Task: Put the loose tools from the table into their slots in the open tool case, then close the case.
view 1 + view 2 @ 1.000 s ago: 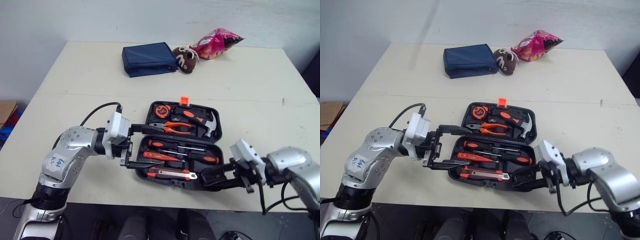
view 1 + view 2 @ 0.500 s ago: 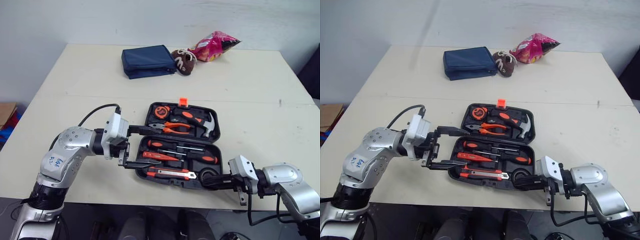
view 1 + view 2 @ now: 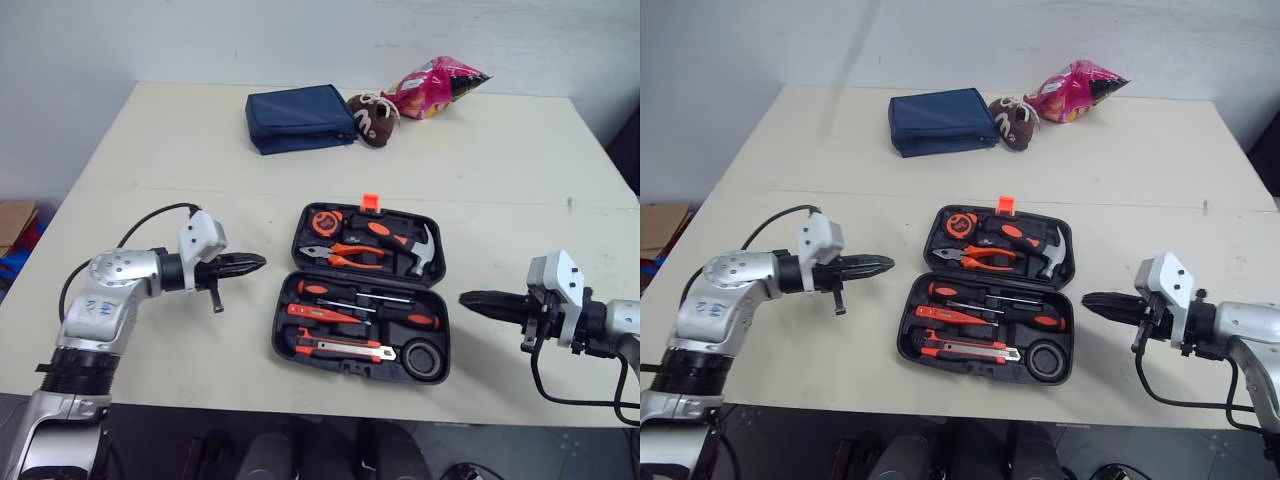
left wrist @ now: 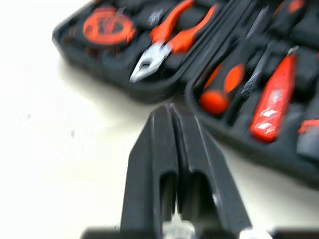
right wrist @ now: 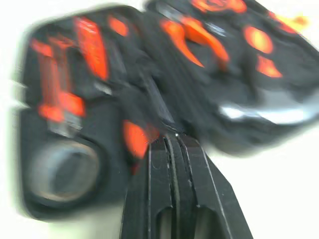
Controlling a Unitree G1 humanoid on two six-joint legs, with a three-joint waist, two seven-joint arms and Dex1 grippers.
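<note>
The tool case (image 3: 362,292) lay with its lid folded back between my two pincers, apart from both. The left pincer (image 3: 260,262) pointed at its lid side, the right pincer (image 3: 464,297) at its base side. Each had its fingers pressed together on nothing, tips aimed at the case.

In the case I counted one tape measure (image 3: 325,220), one pair of pliers (image 3: 345,254), one hammer (image 3: 425,248), one utility knife (image 3: 340,347) and one roll of tape (image 3: 427,359). There were also several orange-handled screwdrivers (image 3: 415,320), too crowded for me to count.

Everything sat on a cream table (image 3: 180,160). Well beyond the pincers lay one navy pouch (image 3: 300,117), one brown shoe and one pink snack bag (image 3: 435,85), near a white wall (image 3: 150,40).
</note>
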